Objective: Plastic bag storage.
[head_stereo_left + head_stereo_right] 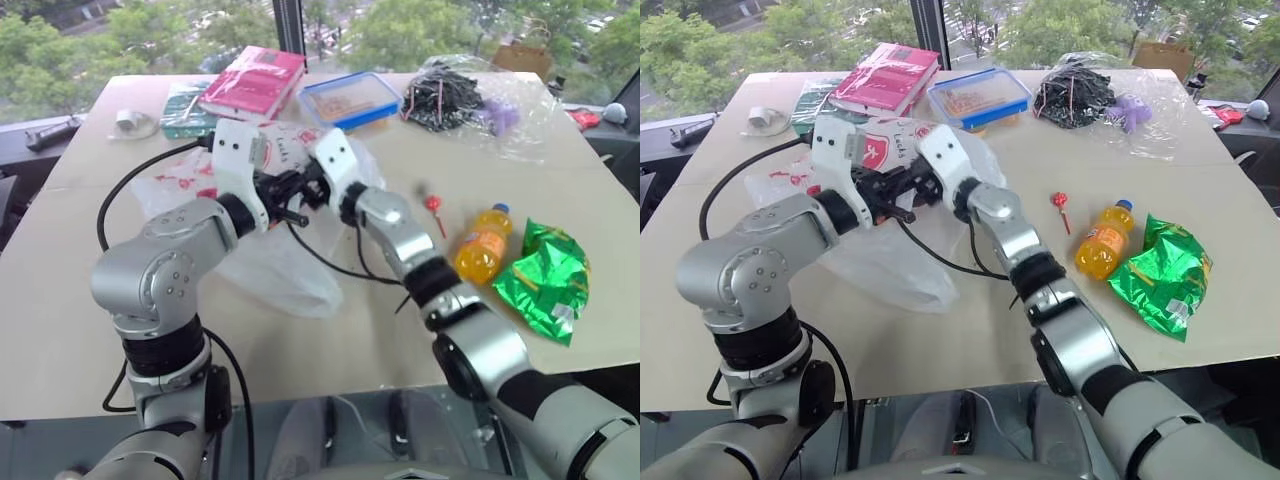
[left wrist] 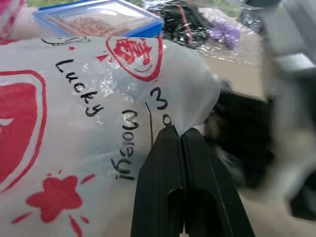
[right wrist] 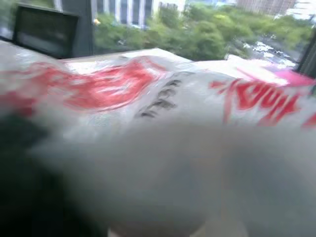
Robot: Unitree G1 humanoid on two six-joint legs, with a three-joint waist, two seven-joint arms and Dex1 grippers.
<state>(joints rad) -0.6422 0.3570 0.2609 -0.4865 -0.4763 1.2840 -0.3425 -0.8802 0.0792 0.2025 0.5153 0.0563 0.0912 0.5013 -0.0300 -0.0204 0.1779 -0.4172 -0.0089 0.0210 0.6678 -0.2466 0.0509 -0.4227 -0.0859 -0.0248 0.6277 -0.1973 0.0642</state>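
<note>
The plastic bag, crinkly white with red prints and black lettering, lies bunched in the middle of the table. My left gripper is shut, and a fold of the plastic bag is pinched at its fingertips. In the head views the left gripper meets my right gripper over the top of the bag. The right gripper points leftward at the bag from close range, and the bag's film sits right in front of its wrist camera.
At the far edge sit a pink book, a blue-lidded box and a clear bag of black cables. To the right lie a red lollipop, an orange bottle and a green snack packet.
</note>
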